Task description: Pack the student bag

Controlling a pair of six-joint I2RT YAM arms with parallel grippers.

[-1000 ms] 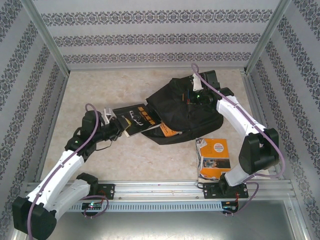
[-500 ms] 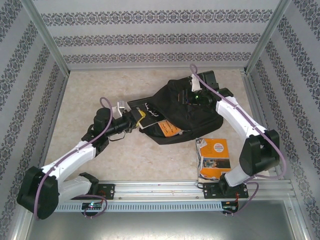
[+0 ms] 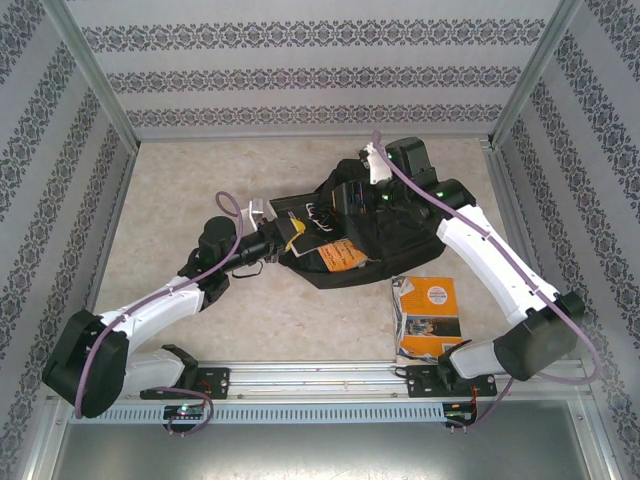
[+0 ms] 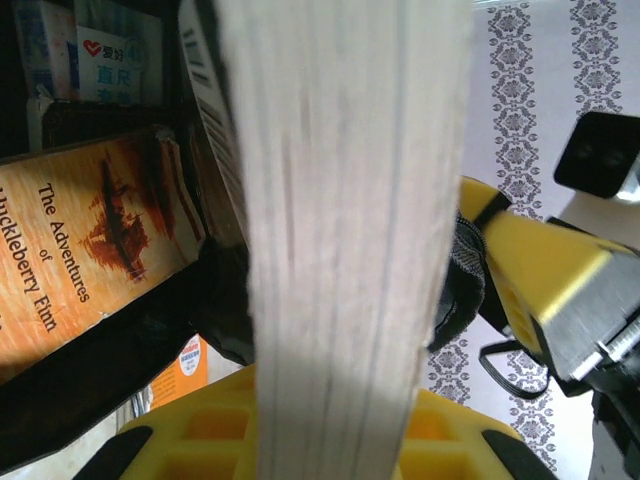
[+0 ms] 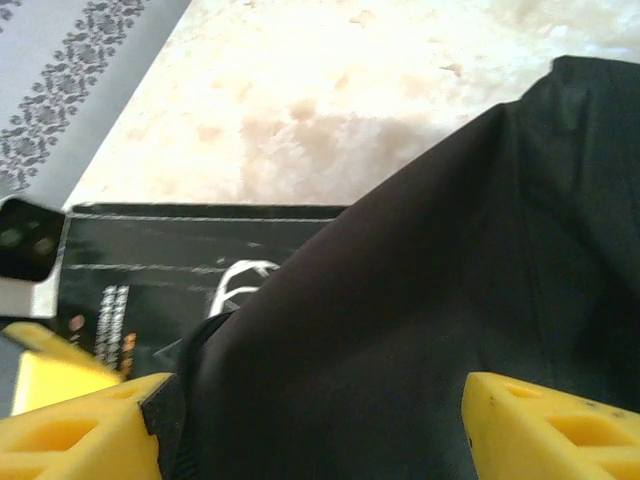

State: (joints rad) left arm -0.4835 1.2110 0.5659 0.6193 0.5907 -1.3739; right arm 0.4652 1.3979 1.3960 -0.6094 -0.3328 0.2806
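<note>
Yellow left fingers point(image 4: 190, 435) clamp a black book point(image 3: 305, 212) (pale page edges face the wrist camera), its end under the bag point(image 3: 400, 235) lying mid-frame on the worktop point(image 3: 200, 180); right fingers point(image 5: 545, 425) stand apart over its fabric.

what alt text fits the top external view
A black student bag lies on a beige table. The left gripper holds a black-covered book at its opening; the right gripper reaches over the bag. An orange book lies nearer the arms' bases.

Left gripper point(image 3: 270, 238) clamps a book point(image 4: 340, 200), arm outstretched; right gripper point(image 5: 315, 400) stands spread wide.
</note>
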